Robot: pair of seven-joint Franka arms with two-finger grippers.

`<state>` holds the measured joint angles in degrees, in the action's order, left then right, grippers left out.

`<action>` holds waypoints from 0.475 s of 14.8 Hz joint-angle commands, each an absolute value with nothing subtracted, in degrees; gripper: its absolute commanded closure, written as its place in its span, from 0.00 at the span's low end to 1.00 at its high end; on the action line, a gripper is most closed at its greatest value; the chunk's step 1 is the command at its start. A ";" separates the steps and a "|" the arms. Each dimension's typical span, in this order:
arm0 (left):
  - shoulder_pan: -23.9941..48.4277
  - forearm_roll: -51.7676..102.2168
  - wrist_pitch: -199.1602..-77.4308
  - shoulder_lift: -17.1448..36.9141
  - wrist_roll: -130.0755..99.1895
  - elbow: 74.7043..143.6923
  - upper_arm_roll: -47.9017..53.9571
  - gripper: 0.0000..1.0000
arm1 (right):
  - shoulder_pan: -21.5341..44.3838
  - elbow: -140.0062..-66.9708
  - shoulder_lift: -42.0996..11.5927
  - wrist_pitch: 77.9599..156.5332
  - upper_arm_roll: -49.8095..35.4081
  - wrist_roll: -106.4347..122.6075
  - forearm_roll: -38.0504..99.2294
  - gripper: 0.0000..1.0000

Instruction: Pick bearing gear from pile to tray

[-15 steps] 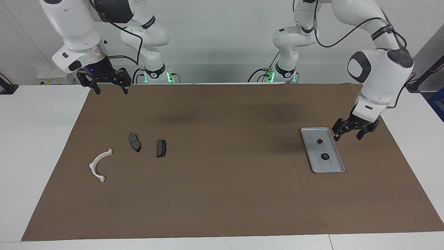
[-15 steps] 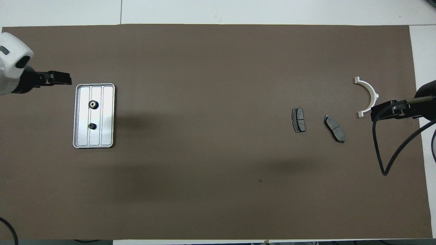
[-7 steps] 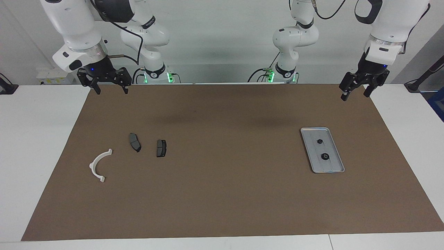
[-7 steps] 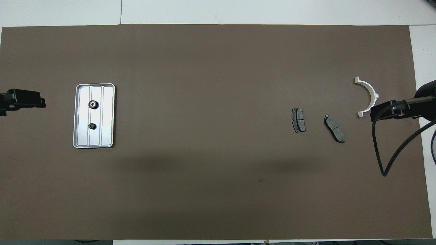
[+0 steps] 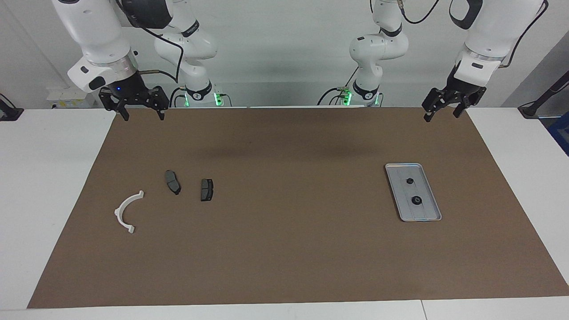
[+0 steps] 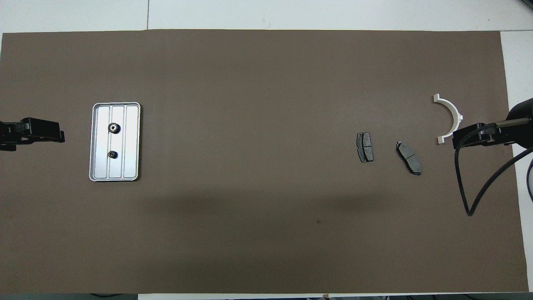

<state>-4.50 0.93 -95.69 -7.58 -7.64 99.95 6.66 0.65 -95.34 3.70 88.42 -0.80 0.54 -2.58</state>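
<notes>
The silver tray (image 5: 427, 210) (image 6: 131, 141) lies toward the left arm's end of the table. Two small black bearing gears (image 5: 410, 181) (image 5: 416, 200) (image 6: 113, 128) (image 6: 112, 154) rest in it. The pile, at the right arm's end, is a white arc (image 5: 128, 211) (image 6: 449, 118) and two dark brake pads (image 5: 173, 182) (image 5: 206, 190) (image 6: 409, 157) (image 6: 364, 147). My left gripper (image 5: 441, 116) (image 6: 61, 136) hangs open and empty, raised over the mat's edge by the robots. Over the mat's corner at its own end, my right gripper (image 5: 142, 118) (image 6: 456, 138) waits, open and empty.
A brown mat (image 5: 284, 249) covers most of the white table (image 5: 49, 178). A black cable (image 6: 462, 183) loops down from the right arm over the mat's end.
My left gripper has risen from beside the tray and drawn back to the mat's edge by the robots, still open and empty. The right arm, tray and parts have not moved.
</notes>
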 commanded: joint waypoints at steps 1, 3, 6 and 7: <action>5.04 0.71 -93.44 -6.86 -8.44 98.62 -2.23 0.00 | 0.70 -96.15 4.48 89.47 -0.62 1.05 -1.05 0.00; 9.84 0.62 -92.03 -6.33 -8.18 98.00 -7.99 0.00 | 0.70 -96.15 4.48 89.47 -0.62 1.05 -0.97 0.00; 8.97 0.62 -91.50 -6.24 -7.03 97.91 -6.33 0.00 | 0.79 -96.15 4.48 89.47 -0.62 1.14 -1.05 0.00; 8.44 0.62 -91.32 -6.07 -7.03 97.65 -5.81 0.00 | 0.79 -96.15 4.48 89.47 -0.70 1.14 -1.05 0.00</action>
<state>8.07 0.89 -93.47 -7.29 -7.40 99.94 -6.09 0.67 -95.34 3.70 88.42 -0.81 0.54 -2.58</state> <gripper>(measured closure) 0.000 0.000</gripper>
